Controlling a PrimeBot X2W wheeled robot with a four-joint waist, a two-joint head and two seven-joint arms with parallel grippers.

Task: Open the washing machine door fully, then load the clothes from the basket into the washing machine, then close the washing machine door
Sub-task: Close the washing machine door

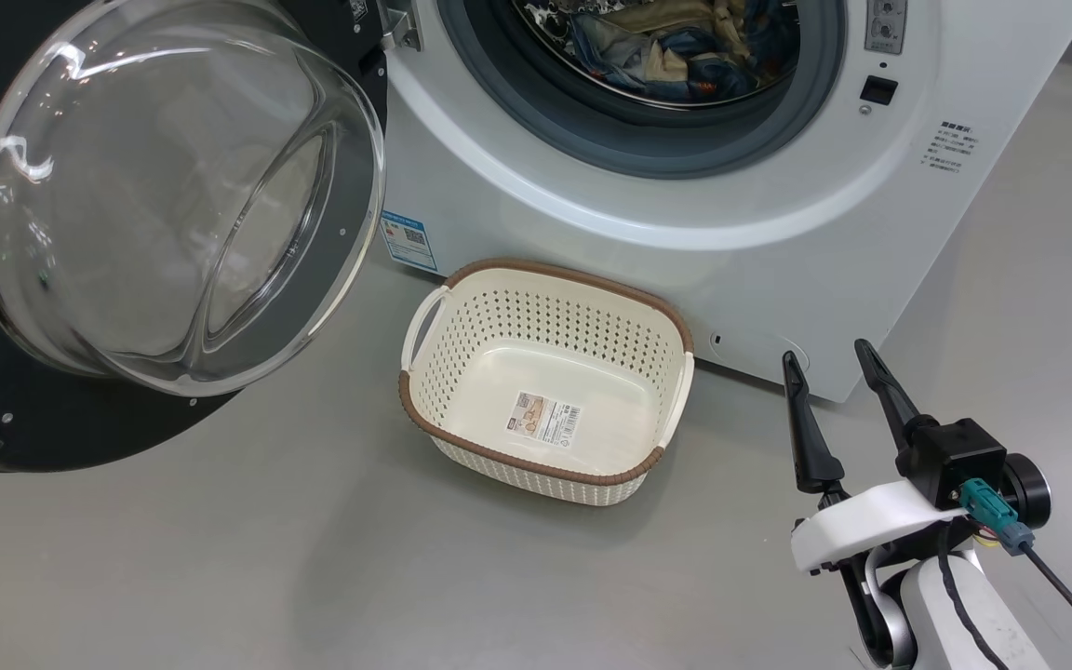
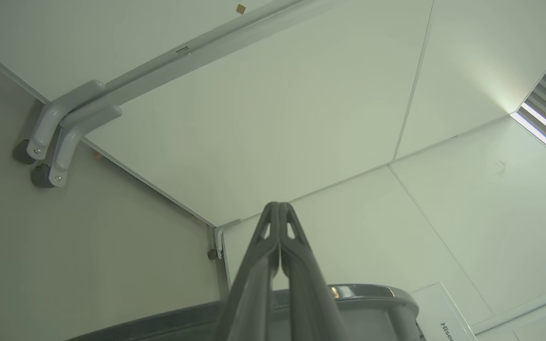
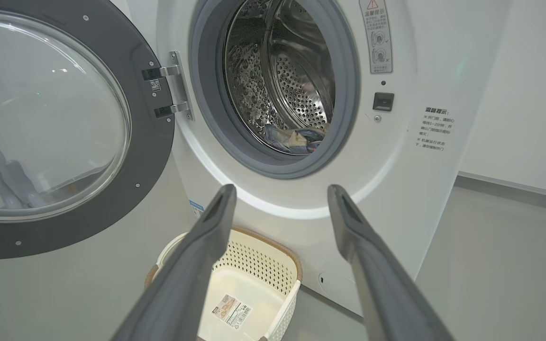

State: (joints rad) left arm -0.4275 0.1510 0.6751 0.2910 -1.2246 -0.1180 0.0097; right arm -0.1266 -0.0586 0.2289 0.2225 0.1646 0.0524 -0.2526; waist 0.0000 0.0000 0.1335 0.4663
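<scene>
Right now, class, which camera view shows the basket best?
The head view: the basket sits whole, empty, label visible. The right wrist view crops it and the right gripper partly hides it. The left wrist view faces white panels.

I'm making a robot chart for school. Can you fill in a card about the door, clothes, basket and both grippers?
door: swung wide open
clothes: inside the washing machine
basket: on the floor before the machine, only a label inside
right gripper: open, holding nothing, right of the basket
left gripper: shut, holding nothing, pointing at white panels
to do: close the door
</scene>
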